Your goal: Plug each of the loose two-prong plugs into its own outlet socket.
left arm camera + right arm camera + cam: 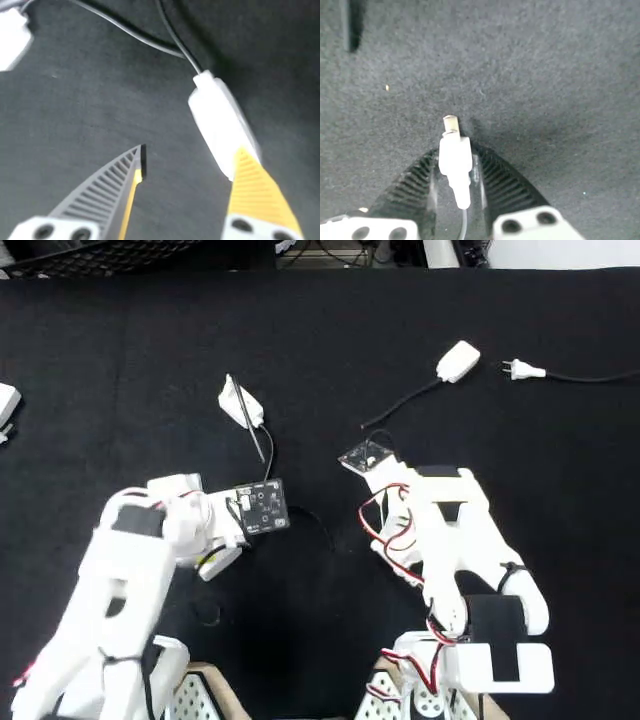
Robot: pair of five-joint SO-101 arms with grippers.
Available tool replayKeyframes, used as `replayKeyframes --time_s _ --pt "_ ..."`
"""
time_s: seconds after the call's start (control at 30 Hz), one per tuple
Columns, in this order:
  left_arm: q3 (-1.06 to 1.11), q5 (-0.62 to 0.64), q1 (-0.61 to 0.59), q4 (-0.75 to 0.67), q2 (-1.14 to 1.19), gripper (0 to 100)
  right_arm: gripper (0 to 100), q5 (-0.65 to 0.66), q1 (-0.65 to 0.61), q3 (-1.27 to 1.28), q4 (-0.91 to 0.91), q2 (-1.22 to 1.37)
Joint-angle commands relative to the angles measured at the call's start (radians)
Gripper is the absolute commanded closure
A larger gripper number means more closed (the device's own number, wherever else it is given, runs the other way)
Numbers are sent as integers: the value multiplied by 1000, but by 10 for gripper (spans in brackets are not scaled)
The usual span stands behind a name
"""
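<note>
My right gripper (455, 156) is shut on a small white two-prong plug (454, 147), whose prongs point out just above the black cloth; in the high view this gripper (366, 456) sits mid-table. My left gripper (190, 156) is open. A white oblong socket body (220, 120) with a black cable lies against its yellow finger (252, 185). From above, that white piece (240, 402) lies right beside the left gripper. Another white socket (458, 361) lies at the back right, its cable running toward the right gripper. A loose white plug (522, 369) lies beside it.
The table is covered in black cloth (320, 330). A white object (5, 405) sits at the far left edge, and a second white piece (12, 35) shows in the left wrist view. The loose plug's black cable (590, 377) trails off to the right.
</note>
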Motion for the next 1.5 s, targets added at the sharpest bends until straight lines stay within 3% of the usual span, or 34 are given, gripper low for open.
replayKeyframes --time_s 0.0,0.13,0.43,0.6,0.9,1.47 --pt "54 121 24 -187 -12 718 985 -14 8 -5 -46 -5" --pt "47 146 24 -215 -21 718 985 -14 5 -5 -46 -5" --pt "-58 147 56 -74 -21 718 985 -11 6 -7 -48 -5" --pt "-180 143 -30 15 -11 718 985 -11 6 -7 -48 -5" --pt "-134 94 -156 6 66 718 985 -11 6 -7 -46 -5" --pt "-91 170 -22 14 161 718 985 -12 8 -7 -46 -5"
